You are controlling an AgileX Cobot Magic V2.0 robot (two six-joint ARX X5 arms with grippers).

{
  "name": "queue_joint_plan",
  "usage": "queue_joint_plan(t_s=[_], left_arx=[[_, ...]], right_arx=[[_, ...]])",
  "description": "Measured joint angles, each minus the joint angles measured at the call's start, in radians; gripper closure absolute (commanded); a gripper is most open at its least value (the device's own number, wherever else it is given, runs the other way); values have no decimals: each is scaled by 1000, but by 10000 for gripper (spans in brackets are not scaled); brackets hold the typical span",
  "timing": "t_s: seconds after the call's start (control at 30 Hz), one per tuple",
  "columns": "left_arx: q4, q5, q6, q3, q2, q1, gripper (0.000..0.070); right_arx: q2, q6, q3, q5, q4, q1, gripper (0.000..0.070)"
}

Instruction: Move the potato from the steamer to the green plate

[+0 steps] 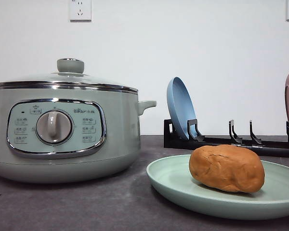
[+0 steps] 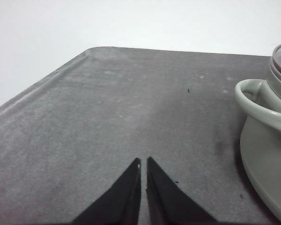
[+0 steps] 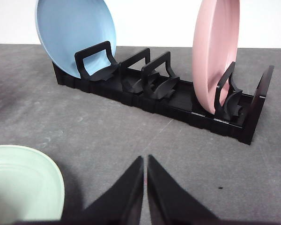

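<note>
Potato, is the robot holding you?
No. The potato lies on the green plate, and both end effectors, left and right, are shut on nothing.

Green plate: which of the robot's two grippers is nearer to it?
Right. The right gripper, fingers closed, sits just beside the green plate rim. The left gripper, also closed, is over bare table by the steamer handle.

A: The large round sage-green cooker point(image 1: 67, 139) looks smooth and a little glossy, with a shiny chrome rim and a glass lid point(image 1: 62, 79).

B: Yes. The orange-brown oval potato point(image 1: 227, 168) is matt and creased, the wide mint-green plate point(image 1: 183, 192) matt, the grey table point(image 2: 131, 108) rough.
</note>
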Motion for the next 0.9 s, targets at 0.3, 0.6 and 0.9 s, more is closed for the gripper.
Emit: queue_joint_plan(t_s=[0.3,0.6,0.9], left_arx=[[0,0,0,0,0,0,685],[0,0,0,0,0,0,685],[0,0,0,0,0,0,685]], right_arx=[[0,0,0,0,0,0,700],[0,0,0,0,0,0,700],[0,0,0,0,0,0,700]])
